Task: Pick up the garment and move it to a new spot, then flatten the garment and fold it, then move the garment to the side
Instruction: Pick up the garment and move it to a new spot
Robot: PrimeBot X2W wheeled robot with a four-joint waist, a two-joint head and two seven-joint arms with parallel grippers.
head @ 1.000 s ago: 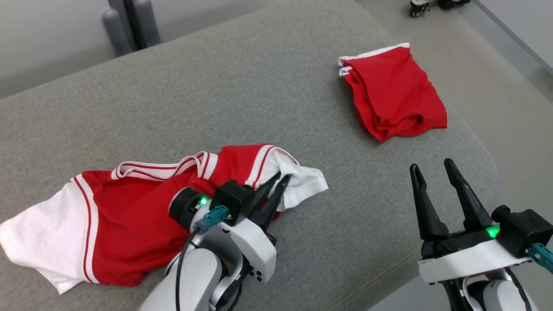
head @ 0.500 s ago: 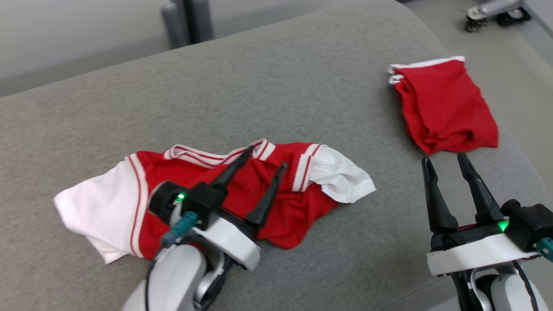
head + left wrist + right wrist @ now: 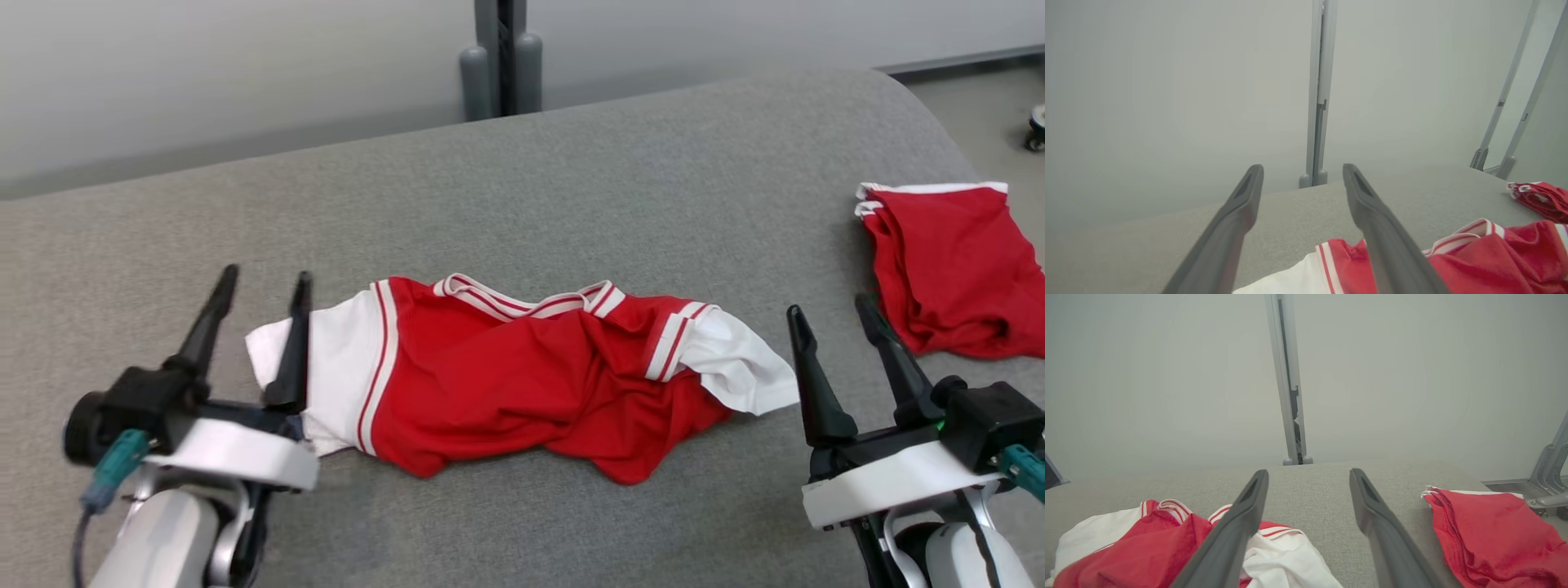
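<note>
The garment (image 3: pixel 522 376) is a red shirt with white sleeves and striped trim, lying crumpled across the middle of the grey padded surface (image 3: pixel 571 188). It also shows low in the left wrist view (image 3: pixel 1478 261) and the right wrist view (image 3: pixel 1147 547). My left gripper (image 3: pixel 265 282) stands open just above the shirt's white left sleeve, holding nothing. My right gripper (image 3: pixel 833 314) is open too, just right of the white right sleeve, with nothing between its fingers.
A folded red garment (image 3: pixel 951 265) with white trim lies at the surface's right end, also in the right wrist view (image 3: pixel 1490 526). A grey post (image 3: pixel 500 57) stands behind the far edge against a pale wall. A metal frame (image 3: pixel 1506 122) stands far right.
My left gripper opened, let go of the shirt and drew back to the left, off the cloth. The camera turned, so the whole picture shifted right. The right gripper stayed open.
</note>
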